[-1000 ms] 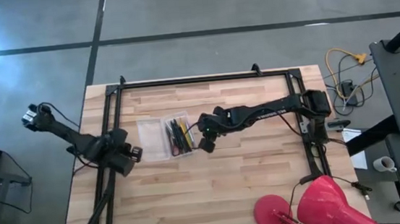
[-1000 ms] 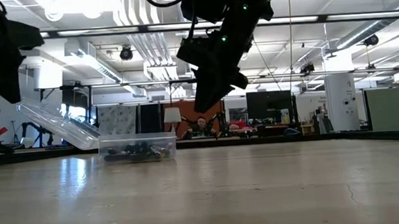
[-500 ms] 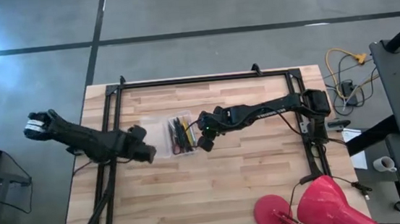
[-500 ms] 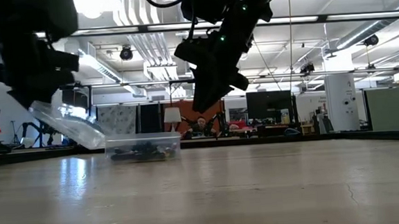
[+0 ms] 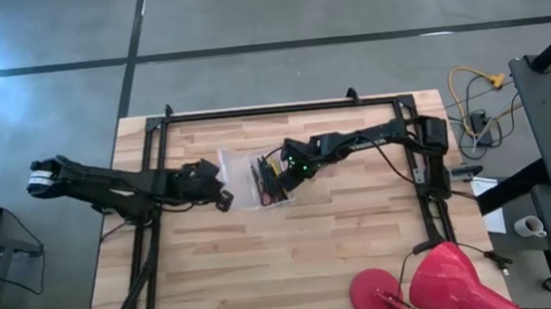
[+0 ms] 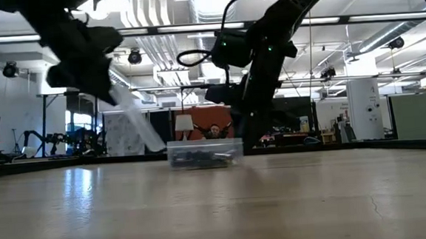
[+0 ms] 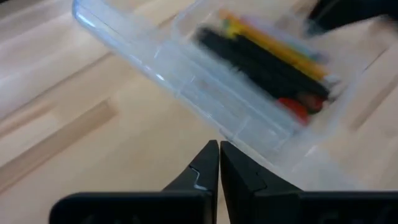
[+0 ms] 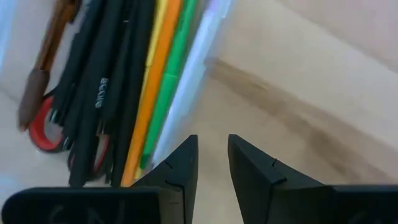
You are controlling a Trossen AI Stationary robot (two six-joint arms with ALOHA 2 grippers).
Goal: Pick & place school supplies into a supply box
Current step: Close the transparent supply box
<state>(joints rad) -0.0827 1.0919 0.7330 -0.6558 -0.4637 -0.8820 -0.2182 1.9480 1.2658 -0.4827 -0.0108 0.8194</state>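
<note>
high view: supply box (image 5: 263,179) sits mid-table, lid (image 5: 232,164) hinged up on its left side. left gripper (image 5: 221,194) is at the lid's outer edge, right gripper (image 5: 292,170) at the box's right wall.

low view: box w/ dark supplies inside, lid tilted up toward the left arm.

left wrist: left gripper's jaws closed tight, holding nothing, tips just short of the lid. pens, pencils (image 7: 273,46) and red scissors (image 7: 297,107) all lie in the box.

right wrist: right gripper's jaws nearly closed w/ a slim gap, empty, beside the box wall; white pen (image 8: 173,81) nearest.

risk: a push on the lid could slide or tip the light box instead of shutting it, esp. if the right gripper isn't bracing it.
</note>
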